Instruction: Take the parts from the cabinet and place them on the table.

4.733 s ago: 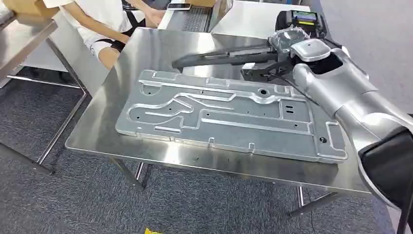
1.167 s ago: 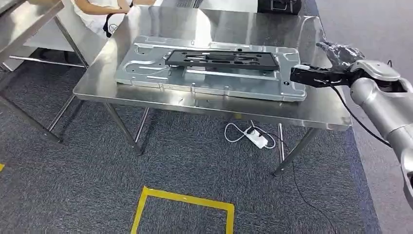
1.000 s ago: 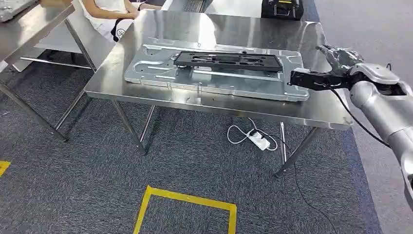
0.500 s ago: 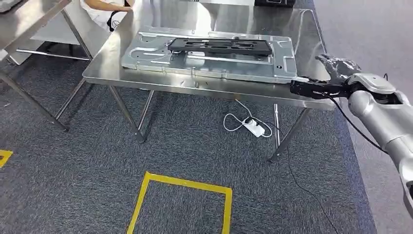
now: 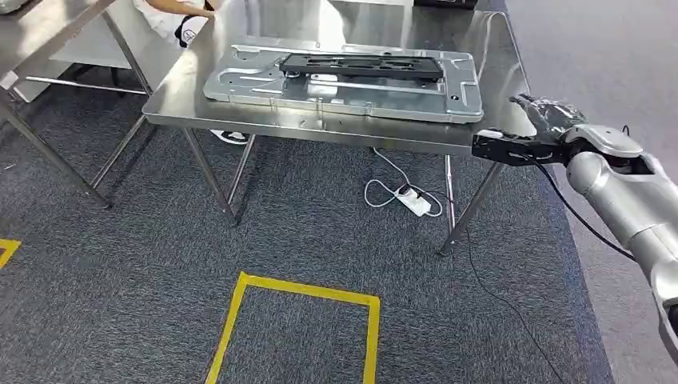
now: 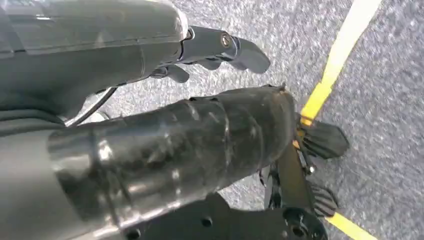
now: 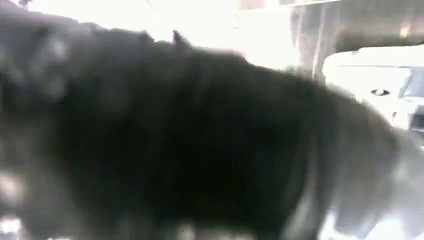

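Parts resting on the worktop

A long black perforated plastic panel [image 5: 361,66] lies atop a large stamped silver metal plate [image 5: 344,84] on the steel worktop [image 5: 496,80]; the right robot hand [image 5: 548,116], just off its corner, holds nothing visible, finger spread unclear; left robot hand [image 6: 210,47] empty, fingers apart.

The black part [image 5: 361,66], gripped over the table [image 5: 336,128] by the right hand [image 5: 534,132] 4.7 seconds earlier, lay on the large metal panel [image 5: 344,90]. The right hand had drawn back past the table's corner, empty, as the head view itself pulled away from the table.
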Motion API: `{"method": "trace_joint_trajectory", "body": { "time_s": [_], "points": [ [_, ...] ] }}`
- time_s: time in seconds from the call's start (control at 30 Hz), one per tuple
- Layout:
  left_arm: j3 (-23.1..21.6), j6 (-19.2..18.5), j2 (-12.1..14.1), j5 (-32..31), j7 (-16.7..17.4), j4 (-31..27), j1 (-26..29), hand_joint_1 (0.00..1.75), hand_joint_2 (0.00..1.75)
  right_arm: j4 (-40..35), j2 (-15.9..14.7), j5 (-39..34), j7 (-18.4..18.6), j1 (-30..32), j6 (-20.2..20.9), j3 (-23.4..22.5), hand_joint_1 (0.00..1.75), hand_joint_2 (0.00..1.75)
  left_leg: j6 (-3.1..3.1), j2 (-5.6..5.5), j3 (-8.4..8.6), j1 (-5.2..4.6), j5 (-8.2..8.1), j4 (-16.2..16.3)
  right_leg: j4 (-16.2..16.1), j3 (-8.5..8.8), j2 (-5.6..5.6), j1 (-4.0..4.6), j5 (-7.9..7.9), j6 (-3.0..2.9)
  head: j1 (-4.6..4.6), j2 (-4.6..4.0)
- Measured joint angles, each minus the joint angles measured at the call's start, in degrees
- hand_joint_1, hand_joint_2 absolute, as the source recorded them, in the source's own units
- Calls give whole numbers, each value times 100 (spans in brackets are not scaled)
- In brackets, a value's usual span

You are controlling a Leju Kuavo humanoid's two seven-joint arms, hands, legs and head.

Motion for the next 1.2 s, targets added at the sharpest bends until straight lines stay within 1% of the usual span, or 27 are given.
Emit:
{"method": "trace_joint_trajectory", "body": {
  "time_s": [0.03,0.1,0.13,0.17,0.2,0.23,0.27,0.3,0.33,0.47,0.5,0.53,0.57,0.63,0.67,0.7,0.77,0.8,0.83,0.9,0.97,1.0,1.03,1.07,1.13,1.17,1.2],
  "points": [
    [0,0,0,0,4,0,-5,0,0,2,-18,-2,0,-3,2,0,0,0,52,25,-39,-3,41,-26,196,-92,-30,12,-224,6,4,0],
    [2,0,4,0,4,0,-6,0,0,2,-26,-4,0,3,6,-2,0,0,93,114,-138,-15,111,-19,1078,-423,-33,12,-763,41,2,2],
    [2,2,7,0,4,0,-7,0,0,2,-31,-4,0,18,9,-2,0,0,102,159,-188,-23,141,-14,1435,-541,-36,7,-914,57,2,0],
    [2,0,9,0,4,0,-4,0,0,2,-33,-4,0,36,9,-2,0,0,95,207,-239,-28,170,2,1595,-559,-41,6,-943,72,2,2],
    [4,0,13,0,4,0,-4,0,0,2,-35,-4,0,48,11,-2,0,0,93,257,-285,-28,188,25,1478,-441,-49,5,-855,77,2,2],
    [4,0,11,0,4,0,-5,0,0,2,-37,-4,0,48,9,-2,0,0,86,309,-327,-28,198,55,1143,-203,-82,4,-692,78,4,2],
    [4,0,11,0,4,0,-7,0,0,0,-37,-4,0,40,9,-4,0,0,77,362,-362,-27,203,89,608,147,-165,6,-489,72,2,2],
    [4,0,9,0,4,0,-9,0,0,-4,-37,-4,0,27,9,-9,0,0,62,419,-383,-31,208,130,50,513,-387,13,-362,56,2,2],
    [7,0,9,0,4,0,-8,0,0,-7,-35,-4,0,25,7,-15,0,0,30,455,-395,-73,212,149,-54,537,-528,87,-435,10,2,2],
    [7,-2,9,0,7,0,-19,0,0,-22,-61,-4,0,26,4,-24,0,0,-104,663,-365,-74,275,112,-91,444,-248,89,-288,-145,2,0],
    [7,-2,11,0,7,0,-21,0,0,-22,-61,-4,0,27,4,-31,0,0,-163,493,-418,-45,211,172,-129,443,-203,31,-226,-191,-7,2],
    [7,0,17,0,7,0,-19,0,0,-22,-59,-4,0,16,4,-33,0,0,-189,210,-476,-30,13,342,-137,407,-151,25,-189,-227,-2,2],
    [7,-2,15,0,7,0,-11,0,0,-24,-46,-4,0,11,7,-31,0,0,-194,49,-628,-27,-294,748,-134,359,-97,30,-151,-270,-9,2],
    [7,-2,18,0,13,0,14,0,0,-22,-24,-4,0,14,13,-31,0,0,-203,-32,-960,-29,-743,1653,-115,261,57,52,-90,-292,-7,2],
    [9,-2,20,0,18,0,15,0,0,-22,-20,-2,0,15,31,-31,0,0,-194,-33,-1018,-30,-802,1876,-104,214,145,64,-65,-286,-7,2],
    [9,-2,20,0,28,0,12,0,0,-22,-11,2,-7,19,44,-26,0,0,-175,-41,-958,-30,-737,1831,-91,182,227,70,-48,-279,-7,2],
    [11,0,20,-2,48,0,10,0,0,-22,-11,4,-11,17,48,-26,0,0,-101,-105,-474,-33,-347,1050,-68,142,389,82,-19,-258,-7,2],
    [13,0,22,-2,63,0,10,0,0,-24,-11,4,-11,13,50,-28,0,0,-45,-275,-161,-41,-141,513,-62,135,460,88,-9,-243,-7,0],
    [15,0,44,-2,77,-2,11,0,0,-24,0,4,-13,8,57,-26,0,0,23,-609,-10,-19,-177,201,-55,111,505,88,10,-219,-2,2],
    [17,0,35,-2,83,0,12,0,0,-22,0,13,-15,0,70,-24,0,0,-11,-510,33,-43,-145,134,-49,59,638,53,54,-145,-4,2],
    [28,0,37,-6,83,0,-18,0,0,-22,-11,18,-24,7,101,-11,0,0,30,-367,51,-71,-109,109,-105,39,804,16,122,-45,-7,0],
    [31,0,9,-13,83,2,-22,0,0,-22,-44,22,-24,3,107,-11,0,0,55,-268,76,10,-21,-30,-75,25,752,36,108,-39,-4,0],
    [31,-2,20,-18,83,0,-26,0,0,-18,-72,26,-31,-33,129,-11,0,0,78,-183,87,-3,15,-81,33,-42,337,81,-2,-28,15,0],
    [31,-2,20,-20,83,0,-17,0,0,-15,-57,37,-28,-79,133,-2,0,0,105,-120,76,-8,34,-88,324,-193,119,82,-233,-25,26,2],
    [37,4,20,-20,83,0,5,0,0,-11,-24,39,-28,-106,151,22,0,0,102,54,34,-12,37,-76,1199,-563,-17,53,-655,25,37,2],
    [37,2,22,-20,83,0,6,0,0,-9,-11,39,-31,-102,155,39,0,0,102,144,21,-12,37,-69,1477,-671,-31,30,-726,49,35,2],
    [37,2,22,-22,83,0,-2,0,0,-4,-7,39,-28,-104,160,55,0,0,101,223,8,-11,38,-59,1523,-668,-49,6,-683,69,37,2]
  ]
}}
